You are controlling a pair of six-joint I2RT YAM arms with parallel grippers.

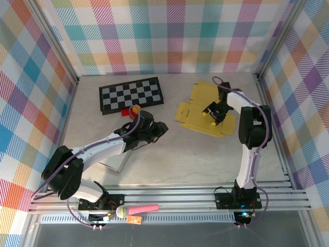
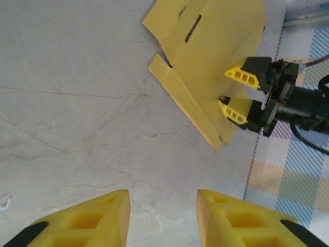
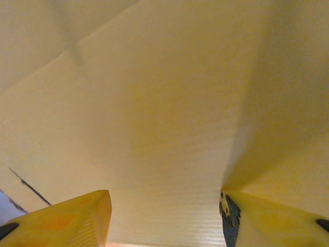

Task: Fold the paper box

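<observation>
Lying largely flat on the worktop (image 1: 169, 159), the paper box (image 1: 198, 98) looks barely folded; the right end effector (image 1: 212, 114), fingers wide, works at it, while the left end effector (image 1: 156, 128) gapes empty, apart.

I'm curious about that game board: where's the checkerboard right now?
In the top view, the checkerboard lies flat near the back wall, left of the paper box, beyond the left gripper.

Matt yellow corrugated-cardboard paper box (image 1: 205, 110)

Left tool (image 2: 162, 199), right tool (image 2: 224, 87), seemingly parted
</observation>
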